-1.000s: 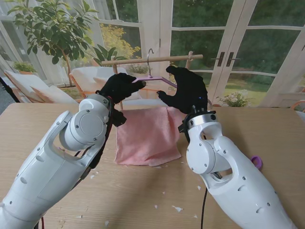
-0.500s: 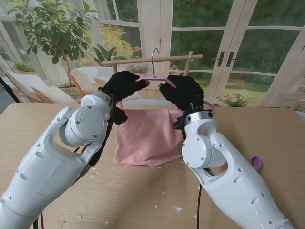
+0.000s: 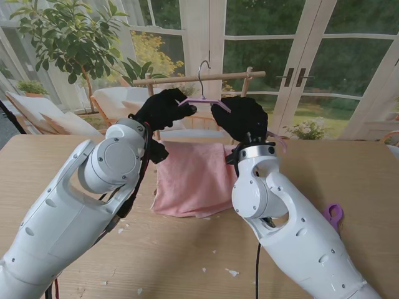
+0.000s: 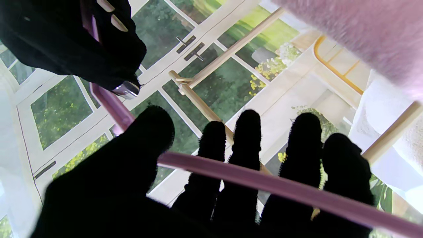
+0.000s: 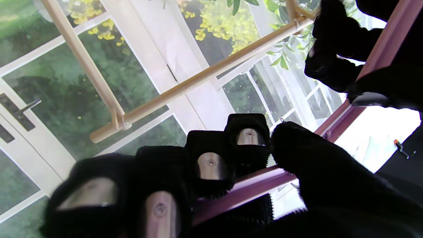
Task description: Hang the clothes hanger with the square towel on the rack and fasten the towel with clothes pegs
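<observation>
right wrist view: the right hand (image 5: 211, 185) has its fingers (image 5: 208, 165) curled over the purple bar of the clothes hanger (image 5: 251, 188), thumb closing from the other side, so it grips that shoulder of the hanger. in the left wrist view the left hand (image 4: 205, 185) has its four fingers (image 4: 246, 145) extended behind the hanger's (image 4: 264, 185) other arm with the thumb on the near side; a loose pinch rather than a full wrap, as far as i can judge

from the stand camera the left hand (image 3: 163, 107) and right hand (image 3: 244, 117) hold the hanger (image 3: 202, 101) level between them, its metal hook (image 3: 201, 70) at about the height of the wooden rack rail (image 3: 198, 78) (whether the hook already sits over the rail i cannot tell). the pink square towel (image 3: 193, 177) drapes from the hanger bar down to the table (image 3: 56, 156), its lower edge resting on the wood. a purple clothes peg (image 3: 334, 215) lies on the table to the right, well apart from the towel

to do the hanging well: keep both shoulders at equal height so the hook stays upright, carry the hook up past the rail, then lower until the rail takes the weight. release one hand at a time, the looser left one first, watching that the towel does not slide off
</observation>
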